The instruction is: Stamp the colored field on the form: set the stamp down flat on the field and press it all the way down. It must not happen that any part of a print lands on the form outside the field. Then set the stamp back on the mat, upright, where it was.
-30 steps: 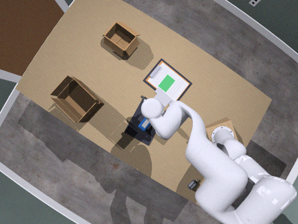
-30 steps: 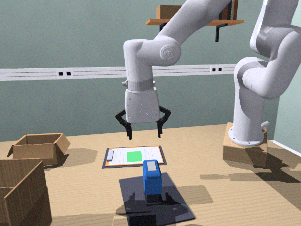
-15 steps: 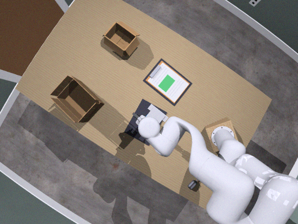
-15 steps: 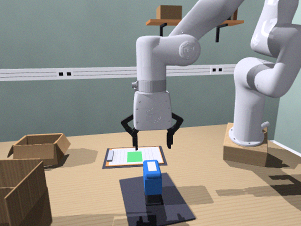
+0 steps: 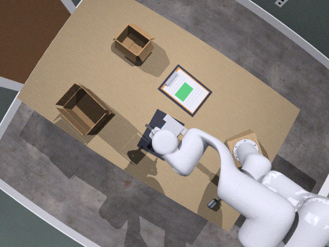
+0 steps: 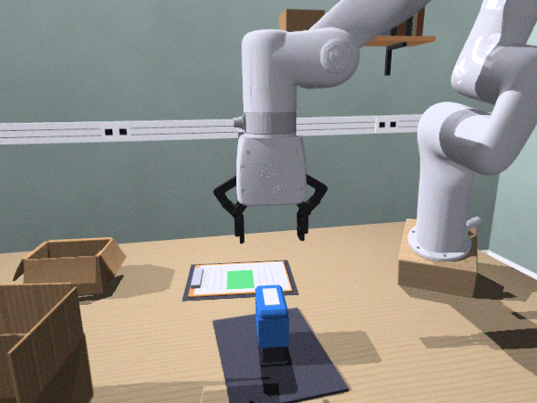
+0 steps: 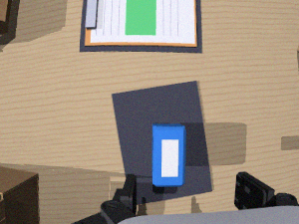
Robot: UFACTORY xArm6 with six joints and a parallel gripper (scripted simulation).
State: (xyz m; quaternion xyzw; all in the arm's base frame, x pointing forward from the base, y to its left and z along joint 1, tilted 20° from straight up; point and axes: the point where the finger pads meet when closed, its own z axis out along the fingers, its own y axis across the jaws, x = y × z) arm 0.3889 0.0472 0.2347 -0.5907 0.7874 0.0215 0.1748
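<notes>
— Where is the stamp?

— I see the blue stamp (image 6: 271, 317) standing upright on the dark mat (image 6: 312, 365), near the form (image 6: 241, 278) with its green field (image 6: 240, 279), on the table (image 6: 401, 348).

— And the claw?

— My claw (image 6: 270, 232) hangs above the stamp, fingers fully apart, holding nothing.

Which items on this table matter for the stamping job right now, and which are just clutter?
Job items:
- blue stamp, upright on the dark mat
- form with green field
- open gripper, holding nothing

Lying about:
- two open cardboard boxes
- small dark object near the table edge
</notes>
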